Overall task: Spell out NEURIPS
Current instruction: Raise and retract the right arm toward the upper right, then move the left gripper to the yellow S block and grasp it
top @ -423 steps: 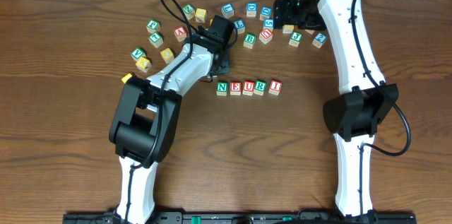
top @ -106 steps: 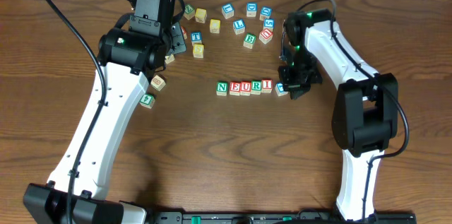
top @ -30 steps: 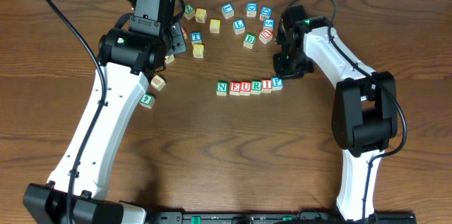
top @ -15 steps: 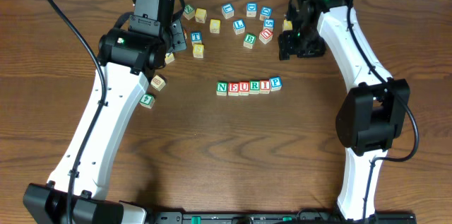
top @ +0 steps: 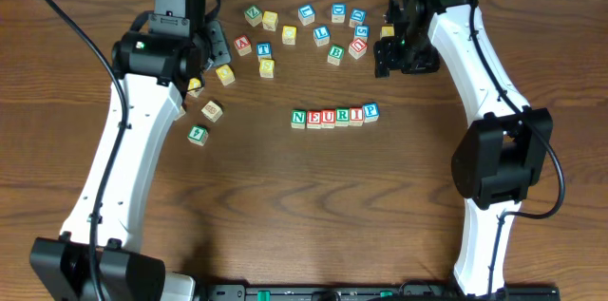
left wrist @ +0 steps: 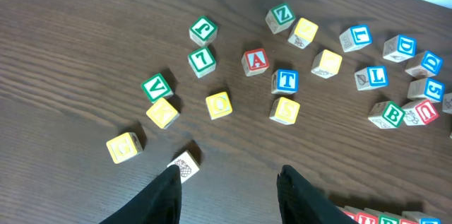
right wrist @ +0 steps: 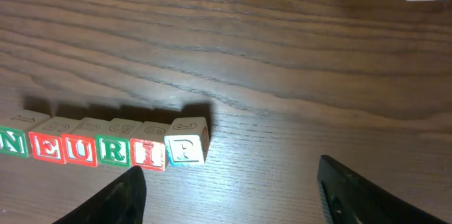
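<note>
Six letter cubes stand in a row in the middle of the table: green N [top: 298, 119], red E [top: 313, 118], red U [top: 328, 117], green R [top: 342, 116], red I [top: 356, 115], blue P [top: 370, 111]. The row also shows in the right wrist view, ending at the P [right wrist: 187, 148]. I cannot tell which loose cube is the plain yellowish one. My right gripper [top: 391, 62] [right wrist: 233, 196] is open and empty, above and behind the P. My left gripper [top: 215, 47] [left wrist: 229, 196] is open and empty over the loose cubes at the back left.
Several loose letter cubes lie along the back, from a green one [top: 197, 135] at the left to a red one [top: 358, 47] by the right gripper. In the left wrist view a red A [left wrist: 256, 60], blue T [left wrist: 285, 80] and yellow cubes [left wrist: 218, 104] lie ahead of the fingers.
My right gripper set the blue P at the row's right end, let go and drew back toward the far cubes. My left arm has shifted left, uncovering cubes it hid.
</note>
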Motion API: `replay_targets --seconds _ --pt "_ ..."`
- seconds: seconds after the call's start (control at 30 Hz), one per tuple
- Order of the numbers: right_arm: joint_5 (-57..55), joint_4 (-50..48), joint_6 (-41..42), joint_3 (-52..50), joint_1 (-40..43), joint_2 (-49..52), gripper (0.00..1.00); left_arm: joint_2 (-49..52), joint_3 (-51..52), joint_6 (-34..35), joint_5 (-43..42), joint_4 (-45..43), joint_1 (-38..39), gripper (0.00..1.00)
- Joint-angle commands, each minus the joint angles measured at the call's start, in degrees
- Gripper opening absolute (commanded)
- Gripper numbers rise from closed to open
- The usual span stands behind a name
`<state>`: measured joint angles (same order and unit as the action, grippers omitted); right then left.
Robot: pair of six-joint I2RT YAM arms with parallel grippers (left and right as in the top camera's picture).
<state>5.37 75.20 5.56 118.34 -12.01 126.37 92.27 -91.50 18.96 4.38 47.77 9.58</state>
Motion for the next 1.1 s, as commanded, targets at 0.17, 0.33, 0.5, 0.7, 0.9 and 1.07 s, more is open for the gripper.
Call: replay_targets --seconds 0.17,0.33,0.5,0.7,0.9,1.07 --pt "0.17 0.04 0.00 1.07 -0.09 -0.81 0.75 1.49 -0.35 -1.40 -0.74 0.22 -0.04 0.46" --pt "0.17 0.04 0.00 1.07 -0.09 -0.79 0.76 2.82 0.37 -1.40 -0.74 0.20 -0.04 0.49" --pt "0.17 0.02 0.02 1.07 -0.09 -0.79 0.77 3.21 0.52 -2.67 -0.74 0.20 -0.04 0.49" --pt "0.17 -0.17 1.73 1.07 -0.09 -0.79 0.77 3.21 0.52 -2.67 -0.74 -0.26 -0.04 0.50" --pt "0.24 -0.63 4.20 1.07 -0.09 -0.79 0.77 3.21 0.52 -2.67 -0.74 -0.96 -0.04 0.50" --pt "3.30 -2.54 5.16 1.07 -0.09 -0.79 0.76 3.82 0.55 -2.67 -0.76 -3.17 -0.02 0.50"
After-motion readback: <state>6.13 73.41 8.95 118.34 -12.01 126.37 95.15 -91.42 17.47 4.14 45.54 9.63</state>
